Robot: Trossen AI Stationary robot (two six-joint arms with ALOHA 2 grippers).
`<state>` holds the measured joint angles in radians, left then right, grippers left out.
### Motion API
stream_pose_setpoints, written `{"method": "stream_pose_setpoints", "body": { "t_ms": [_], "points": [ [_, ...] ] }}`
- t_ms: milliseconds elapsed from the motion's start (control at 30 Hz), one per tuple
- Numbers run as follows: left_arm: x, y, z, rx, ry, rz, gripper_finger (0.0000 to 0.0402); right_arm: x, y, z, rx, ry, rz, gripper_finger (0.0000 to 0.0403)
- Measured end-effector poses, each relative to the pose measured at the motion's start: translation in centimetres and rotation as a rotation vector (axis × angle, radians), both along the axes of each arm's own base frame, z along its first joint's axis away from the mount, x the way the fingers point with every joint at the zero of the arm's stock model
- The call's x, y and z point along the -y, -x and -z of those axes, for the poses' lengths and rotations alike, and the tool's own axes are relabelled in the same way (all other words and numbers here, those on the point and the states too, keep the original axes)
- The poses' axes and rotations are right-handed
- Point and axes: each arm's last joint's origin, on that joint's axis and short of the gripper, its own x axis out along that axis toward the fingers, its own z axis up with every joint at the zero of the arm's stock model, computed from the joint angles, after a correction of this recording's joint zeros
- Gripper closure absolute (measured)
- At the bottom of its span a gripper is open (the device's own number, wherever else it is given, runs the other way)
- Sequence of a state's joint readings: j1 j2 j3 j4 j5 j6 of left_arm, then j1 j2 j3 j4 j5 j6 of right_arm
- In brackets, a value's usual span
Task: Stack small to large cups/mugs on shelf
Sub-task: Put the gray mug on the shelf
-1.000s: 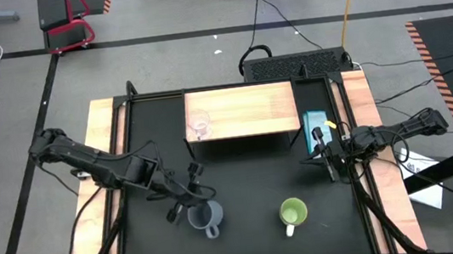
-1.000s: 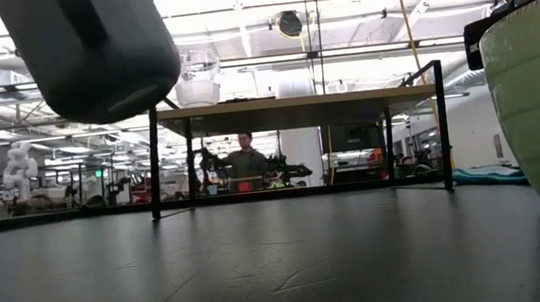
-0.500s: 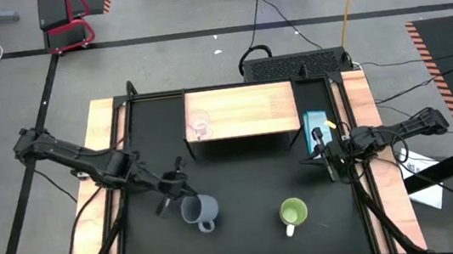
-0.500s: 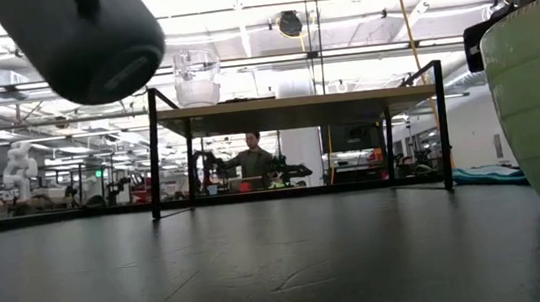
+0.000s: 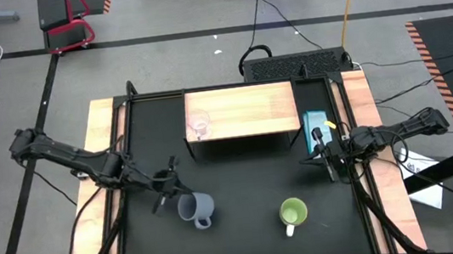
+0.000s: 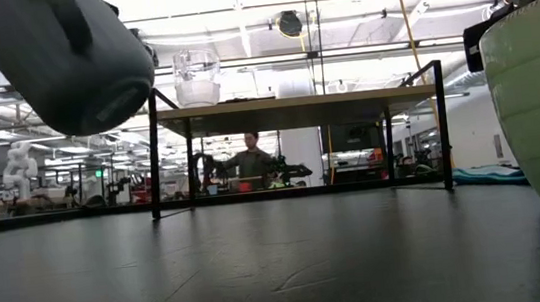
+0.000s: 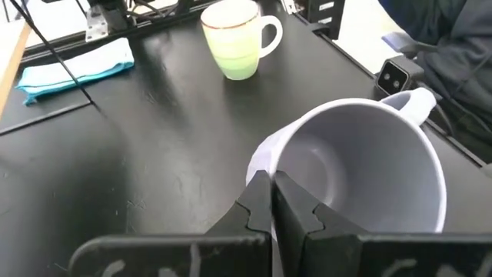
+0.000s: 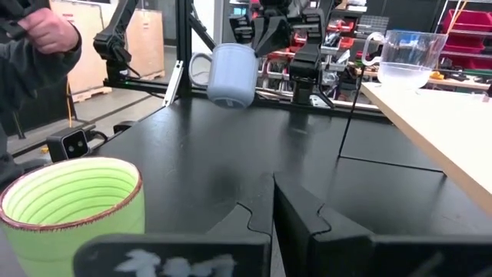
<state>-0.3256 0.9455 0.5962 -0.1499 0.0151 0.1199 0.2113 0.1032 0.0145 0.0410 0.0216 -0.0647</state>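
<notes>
Now | left gripper pinching grey-blue mug aloft | right gripper pressed together

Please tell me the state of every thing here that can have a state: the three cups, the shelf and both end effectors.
Grey-blue mug: lifted off the table, tilted, pinched at its rim.
Left end effector: shut on the grey-blue mug's rim.
Right end effector: shut, empty, waiting at the table's right side.
Lime-green mug: upright on the table, untouched.
Glass cup: upright on the shelf's left end.
Shelf: holds only the glass cup.
</notes>
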Motion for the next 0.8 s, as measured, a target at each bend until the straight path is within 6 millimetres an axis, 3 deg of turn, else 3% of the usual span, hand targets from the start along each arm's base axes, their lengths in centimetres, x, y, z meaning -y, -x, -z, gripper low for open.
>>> {"method": "stream_pose_setpoints", "body": {
  "t_ms": [800],
  "points": [
    [-0.41, -0.16, 0.3, 0.024, -0.021, -0.06, 0.0401, 0.0, -0.01, -0.08, 0.008, -0.001, 0.0, 0.0403]
  ]
}}
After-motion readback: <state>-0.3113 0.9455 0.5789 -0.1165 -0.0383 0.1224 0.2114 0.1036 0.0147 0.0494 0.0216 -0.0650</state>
